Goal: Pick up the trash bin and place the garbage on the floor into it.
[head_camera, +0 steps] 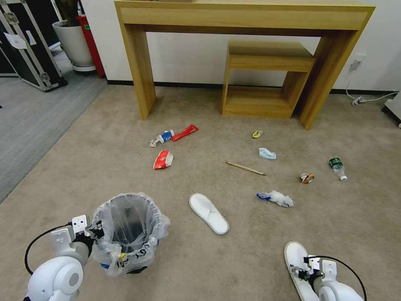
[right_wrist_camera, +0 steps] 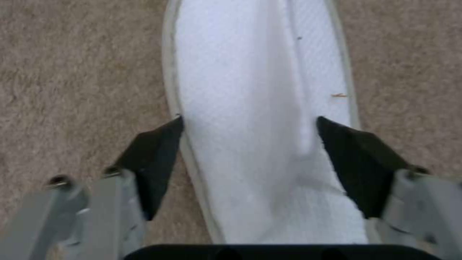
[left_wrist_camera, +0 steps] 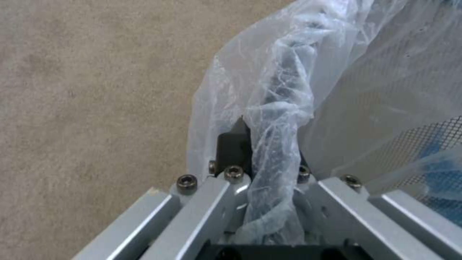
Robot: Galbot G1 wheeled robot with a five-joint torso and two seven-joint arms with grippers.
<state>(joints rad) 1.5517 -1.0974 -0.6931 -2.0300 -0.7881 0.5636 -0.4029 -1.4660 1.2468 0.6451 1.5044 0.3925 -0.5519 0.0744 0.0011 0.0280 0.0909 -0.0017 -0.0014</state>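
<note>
- Your left end effector (head_camera: 97, 229) is clamped on the near-left rim of the trash bin (head_camera: 125, 234); the left wrist view shows its black fingers (left_wrist_camera: 231, 148) pinching a fold of the crinkly liner bag (left_wrist_camera: 279, 119).
- The trash bin stands upright on the beige carpet floor (head_camera: 250, 259), low on your left.
- Your right end effector (right_wrist_camera: 250, 144) is spread wide, its black fingertips (right_wrist_camera: 158, 151) on either side of a white slipper (right_wrist_camera: 250, 90) at lower right, not closed on it.
- A second white slipper (head_camera: 208, 212) lies just right of the bin.
- Farther out you have a red-white paper cup (head_camera: 163, 159), a red wrapper (head_camera: 184, 132), a wooden stick (head_camera: 245, 168), a light-blue mask (head_camera: 267, 154), crumpled tissue (head_camera: 276, 198), a crushed can (head_camera: 307, 178) and a green-labelled bottle (head_camera: 337, 168).
- All lie before the wooden desk (head_camera: 244, 16).
</note>
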